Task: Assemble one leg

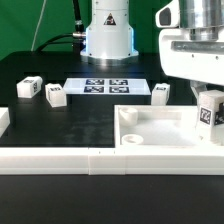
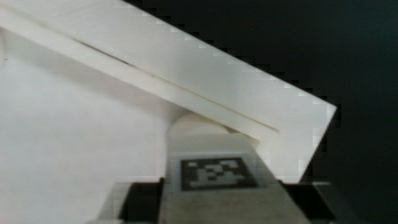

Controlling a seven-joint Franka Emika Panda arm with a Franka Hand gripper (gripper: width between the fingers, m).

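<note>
Hand (image 1: 210, 106) clamped on leg (image 2: 217, 171); leg between fingers, over tray (image 1: 150, 137) corner.

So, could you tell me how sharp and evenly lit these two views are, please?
Exterior view: even light, fairly sharp, soft shadows only; the white panel looks bright, low in contrast. Wrist view: soft focus throughout; the tag on the leg in the end effector is blurred, and the panel behind washes out to near-flat white.
</note>
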